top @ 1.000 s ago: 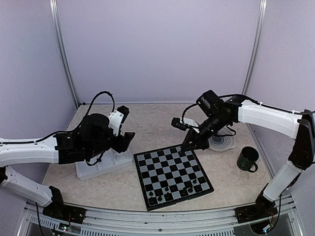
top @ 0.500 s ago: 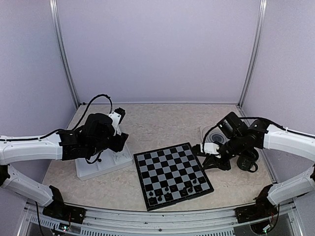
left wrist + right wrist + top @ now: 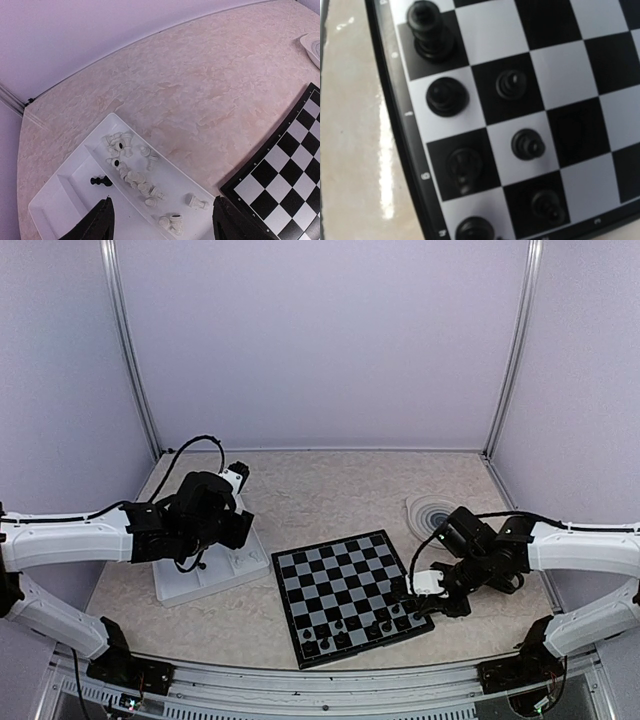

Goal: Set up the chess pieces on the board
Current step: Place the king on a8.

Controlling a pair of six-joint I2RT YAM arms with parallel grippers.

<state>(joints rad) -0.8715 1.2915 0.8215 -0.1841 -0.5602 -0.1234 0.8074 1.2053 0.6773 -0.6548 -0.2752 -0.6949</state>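
Several tiny black chess pieces (image 3: 446,96) dot the board (image 3: 345,580); left gripper (image 3: 164,205) spread, right gripper (image 3: 410,602) pressed together.

The top view has soft, even light, with faint shadows on the table (image 3: 330,490). The left wrist view is sharp, but the table's far edge bends in a curve. The right wrist view is slightly blurred: the chess pieces (image 3: 440,95) look soft, and a white glare streak lies on the table beside the board (image 3: 560,85).
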